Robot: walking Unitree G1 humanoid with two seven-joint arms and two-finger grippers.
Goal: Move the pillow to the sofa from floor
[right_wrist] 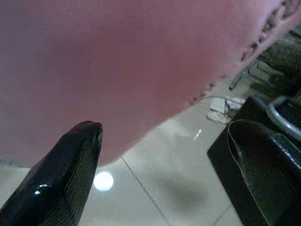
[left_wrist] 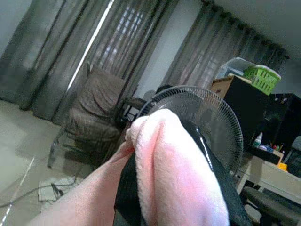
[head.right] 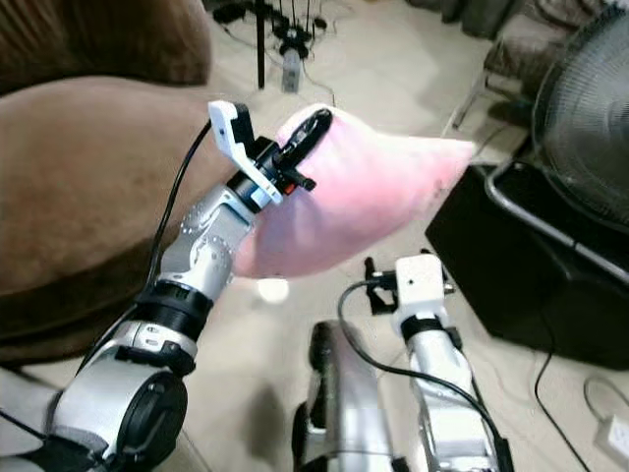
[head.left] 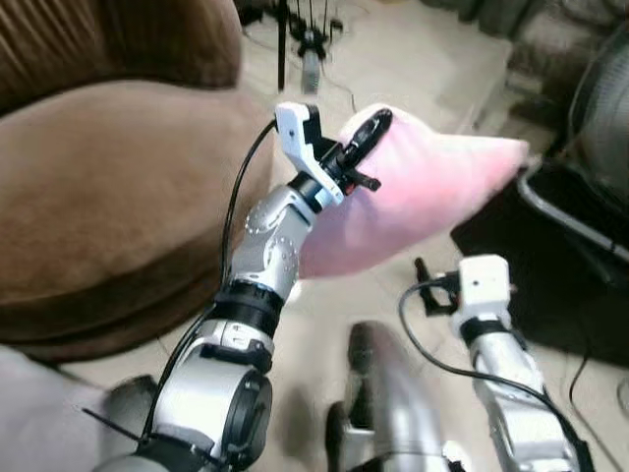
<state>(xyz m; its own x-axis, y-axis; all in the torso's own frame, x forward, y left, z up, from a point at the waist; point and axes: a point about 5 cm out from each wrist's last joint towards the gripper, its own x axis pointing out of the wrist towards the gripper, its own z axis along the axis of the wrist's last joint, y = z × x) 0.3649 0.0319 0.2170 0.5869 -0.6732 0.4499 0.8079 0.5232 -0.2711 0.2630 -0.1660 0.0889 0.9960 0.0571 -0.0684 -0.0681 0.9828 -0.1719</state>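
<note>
Fan (head.right: 588, 118) at right: round wire grille, standing on a black box/speaker-like cabinet (head.right: 511, 265) with a chrome tube frame (head.right: 536, 221) across its top. Same fan (left_wrist: 207, 122) in the left wrist view, in front of grey curtains (left_wrist: 94, 52). Brown armchair (left_wrist: 91, 117) by the curtains. Green basket (left_wrist: 261, 77) on top of a dark cabinet (left_wrist: 244, 106). Small bottle (left_wrist: 257, 140) on a pale table (left_wrist: 270, 172). Black stand (head.left: 285, 39) with cables on the cream tile floor (head.left: 413, 59). White power strip (head.right: 614, 433), cable running to it, bottom right.
</note>
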